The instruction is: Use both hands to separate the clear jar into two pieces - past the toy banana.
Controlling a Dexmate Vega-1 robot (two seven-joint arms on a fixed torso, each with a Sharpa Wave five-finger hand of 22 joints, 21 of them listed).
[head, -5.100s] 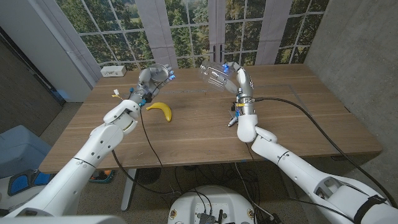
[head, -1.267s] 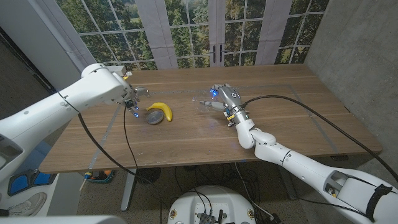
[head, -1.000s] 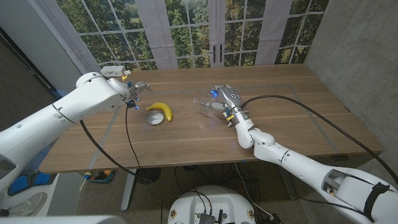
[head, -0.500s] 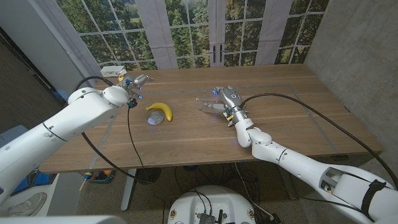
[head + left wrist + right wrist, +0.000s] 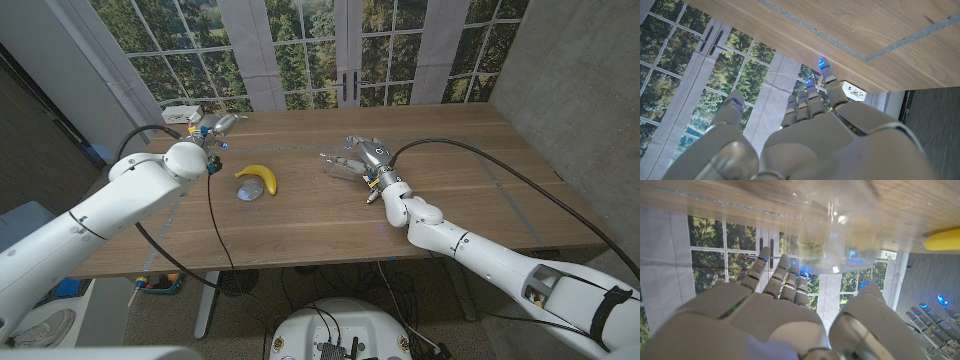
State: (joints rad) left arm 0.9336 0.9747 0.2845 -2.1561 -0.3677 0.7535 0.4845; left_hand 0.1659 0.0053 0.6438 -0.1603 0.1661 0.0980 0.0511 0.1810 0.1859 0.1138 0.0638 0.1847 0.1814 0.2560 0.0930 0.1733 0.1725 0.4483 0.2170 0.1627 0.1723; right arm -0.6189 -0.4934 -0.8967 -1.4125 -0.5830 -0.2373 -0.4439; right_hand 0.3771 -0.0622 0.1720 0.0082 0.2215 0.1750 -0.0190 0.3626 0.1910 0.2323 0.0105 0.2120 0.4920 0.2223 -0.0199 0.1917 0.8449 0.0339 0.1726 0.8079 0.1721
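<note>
Although the jar already lies in two pieces, neither robot hand holds anything at this moment. Over at nine o'clock on the table [image 5: 300, 215], the left hand [image 5: 222, 126] is raised near the far left edge, just by a white power strip [image 5: 180, 115]; the left wrist view shows its fingers [image 5: 810, 100] straight, slightly apart and empty. Toward six o'clock from that hand lies the jar lid [image 5: 247, 189], a grey disc touching the near side of the toy banana [image 5: 261, 176]. Well apart, at about three o'clock from the banana, the clear jar body [image 5: 337, 163] lies on its side on the wood. The right hand [image 5: 365, 157] sits just beside it; in the right wrist view its fingers [image 5: 785, 282] are spread under the glassy shape [image 5: 845, 240], and whether they touch it I cannot tell.

Judging by looks, the body is thin, light, rigid clear plastic, smooth and round, so it will likely roll and slip under a light touch. A hold around its middle, thumb opposite the fingers, seems safest. The lid is flat and low, and probably best pinched at its rim.
</note>
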